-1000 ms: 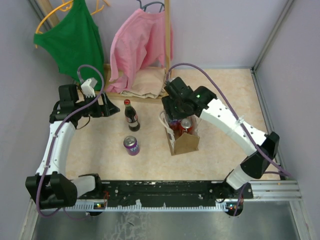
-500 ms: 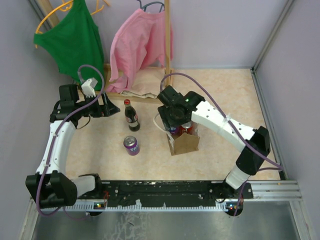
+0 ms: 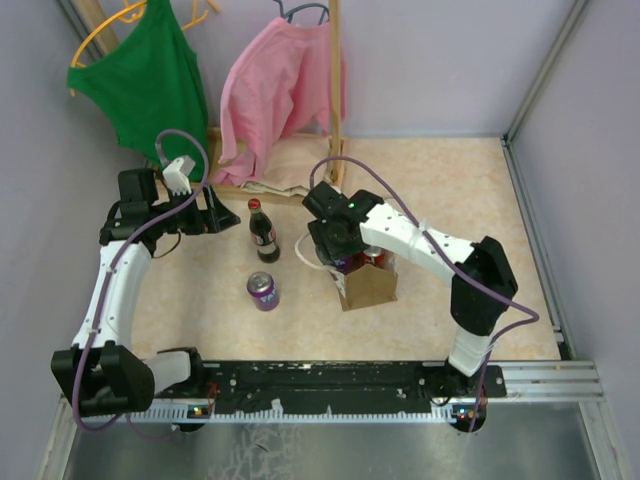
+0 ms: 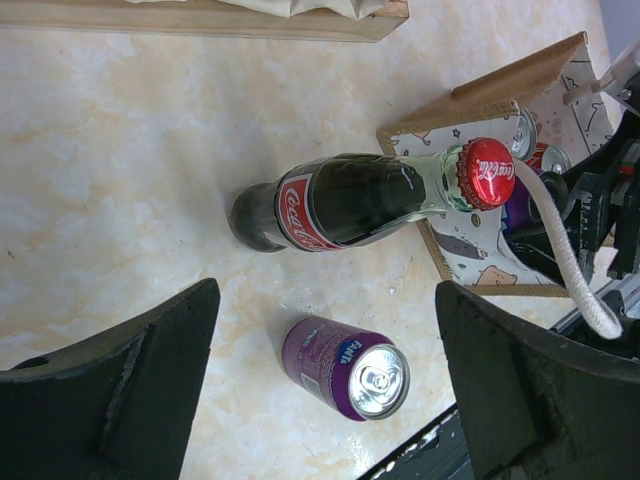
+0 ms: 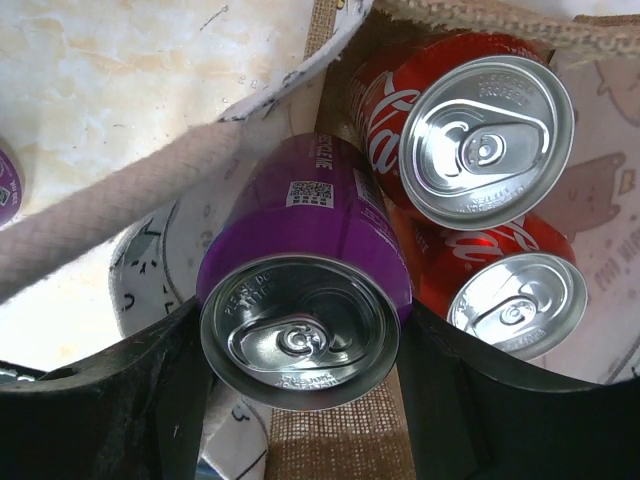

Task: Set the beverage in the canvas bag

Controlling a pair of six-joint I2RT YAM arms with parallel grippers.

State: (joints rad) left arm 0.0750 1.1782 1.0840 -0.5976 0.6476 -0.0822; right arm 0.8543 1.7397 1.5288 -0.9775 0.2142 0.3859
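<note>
Pale grey-lilac walls [image 3: 450, 60] close in a beige, marbled table [image 3: 470, 200]. A dark rail [image 3: 330, 375] runs along the table's near edge, with a sheet of dull metal [image 3: 330, 450] below it. At the back left a green top [image 3: 150, 90] on a yellow hanger and a pink shirt [image 3: 275, 95] hang beside a wooden post [image 3: 335, 70]. A beige cloth [image 3: 285, 170] lies bunched at their foot on a wooden frame [image 4: 200, 20]. The left gripper [image 3: 213, 212] hangs high at the left of the table, its fingers spread wide and holding nothing. The right gripper [image 3: 338, 250] reaches over the canvas bag [image 3: 370, 285], which stands upright near the middle of the table with its brown side toward the rail. This gripper is clenched on a purple can [image 5: 310, 230], held upright at the left end of the bag's mouth. The can sits against one of two red cans [image 5: 480, 140] already inside, and a white handle [image 5: 120, 225] loops past its left side. A cola bottle [image 3: 263, 232] stands upright left of the bag. A loose purple can [image 3: 263, 290] stands just in front of the bottle, apart from it and from the bag.
</note>
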